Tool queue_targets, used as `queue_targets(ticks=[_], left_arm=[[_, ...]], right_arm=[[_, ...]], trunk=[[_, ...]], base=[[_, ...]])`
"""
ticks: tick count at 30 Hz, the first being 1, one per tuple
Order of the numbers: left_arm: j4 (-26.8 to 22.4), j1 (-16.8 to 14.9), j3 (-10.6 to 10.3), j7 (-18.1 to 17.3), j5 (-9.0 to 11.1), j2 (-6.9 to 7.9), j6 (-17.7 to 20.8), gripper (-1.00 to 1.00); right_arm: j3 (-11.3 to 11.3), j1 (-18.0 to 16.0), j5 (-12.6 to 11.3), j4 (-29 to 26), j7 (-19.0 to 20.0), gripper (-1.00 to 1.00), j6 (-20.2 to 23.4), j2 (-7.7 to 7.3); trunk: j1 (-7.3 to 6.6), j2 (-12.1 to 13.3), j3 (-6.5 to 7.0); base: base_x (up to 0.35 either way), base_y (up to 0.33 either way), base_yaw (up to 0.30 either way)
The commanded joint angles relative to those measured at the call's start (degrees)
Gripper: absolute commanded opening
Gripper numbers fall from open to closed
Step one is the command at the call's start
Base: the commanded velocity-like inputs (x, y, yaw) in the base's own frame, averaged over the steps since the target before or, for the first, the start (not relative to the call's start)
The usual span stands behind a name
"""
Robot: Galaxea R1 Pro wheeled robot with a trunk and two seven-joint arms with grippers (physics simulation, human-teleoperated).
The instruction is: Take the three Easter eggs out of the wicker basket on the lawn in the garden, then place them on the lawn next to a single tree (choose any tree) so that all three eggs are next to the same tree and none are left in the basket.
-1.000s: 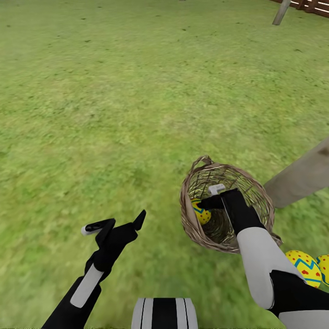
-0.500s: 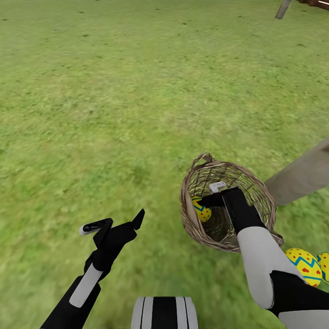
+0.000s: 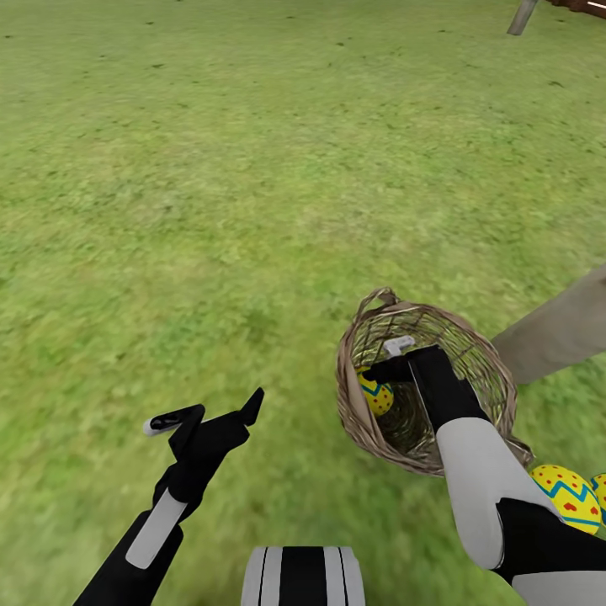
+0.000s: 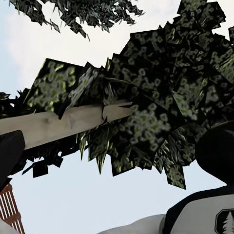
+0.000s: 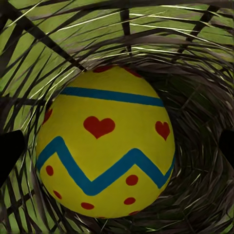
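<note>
Wicker basket (image 3: 484,370), brown open weave, standing upright on the lawn (image 3: 210,168), mouth facing up. One yellow egg (image 3: 376,396) inside it against the woven wall (image 5: 195,195), with blue zigzag, blue band, red hearts and dots (image 5: 105,146). Two more yellow eggs out on the grass just right of the basket: a blue-zigzag one (image 3: 570,495), another at the picture's edge (image 3: 598,490). Pale tree trunk (image 3: 560,328) just behind the basket; leafy crown (image 4: 161,107).
</note>
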Motion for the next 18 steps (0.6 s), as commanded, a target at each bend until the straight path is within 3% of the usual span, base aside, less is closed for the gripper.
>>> queue_targets(ticks=[1, 5, 18], left_arm=[[-0.02, -0.02, -0.19, -0.11, 0.41, 0.09, 0.60, 1.00], [-0.11, 0.01, -0.19, -0.11, 0.43, 0.11, 0.60, 1.00], [-0.39, 0.01, -0.19, -0.12, 0.40, 0.12, 0.60, 1.00]], right_arm=[[-0.34, -0.04, 0.59, -0.01, 0.57, 1.00, 0.10, 0.08], [-0.38, -0.04, 0.56, 0.18, 0.62, 1.00, 0.13, 0.09], [-0.29, -0.02, 0.40, 0.27, 0.51, 1.00, 0.29, 0.17]], trunk=[[-0.01, -0.01, -0.03], [-0.01, -0.01, -0.03], [0.28, -0.16, -2.47]], base=[[0.008, 0.003, 0.000], [0.003, 0.001, 0.000], [0.000, 0.000, 0.000]])
